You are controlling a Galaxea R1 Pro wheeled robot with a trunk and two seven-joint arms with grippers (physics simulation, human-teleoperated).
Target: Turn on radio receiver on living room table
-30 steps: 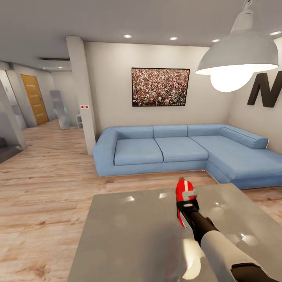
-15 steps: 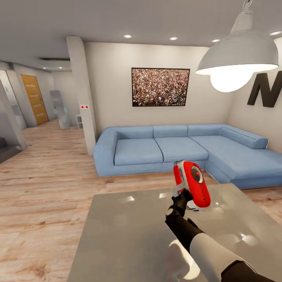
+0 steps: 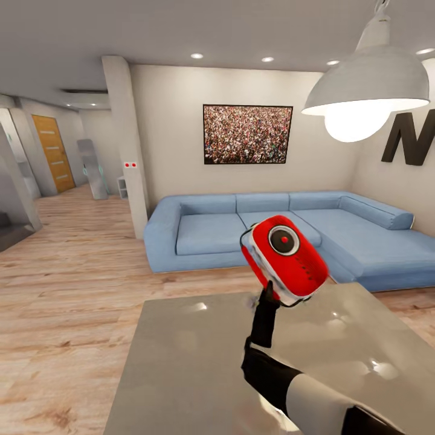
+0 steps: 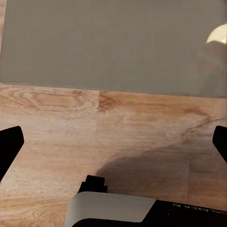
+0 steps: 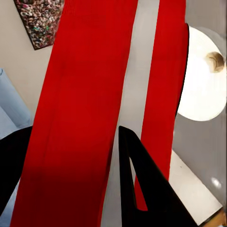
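Landmark: the table (image 3: 199, 362), glossy grey top, directly in front of me; everything below is placed against it.

Left gripper: my left gripper (image 4: 113, 142) hangs over the wood floor (image 4: 118, 127) just off the table's near edge. Its two dark fingertips (image 4: 8, 144) sit far apart at opposite borders of the wrist view, so it is spread wide with nothing between them.

Radio receiver: the radio receiver (image 3: 284, 258) is off the table, held up in the air above its far right part, in front of the blue sofa (image 3: 241, 232). Its dial (image 3: 283, 240) and grille face back toward my head camera.

Long axis: the radio's long axis runs tilted, dial end up and toward the table's left side, lower end down and toward its right side.

Right gripper: my right gripper (image 3: 267, 295) reaches up from the table's near right and is clamped on the lower edge of the radio; in the wrist view one dark finger (image 5: 142, 179) presses against the red body.

Relation that decides the next move: the radio sits straight above my right gripper, front toward me; my left arm is low and well apart from it.

Judgement: I would bring the free left gripper up to press the front control, since the right is occupied holding.
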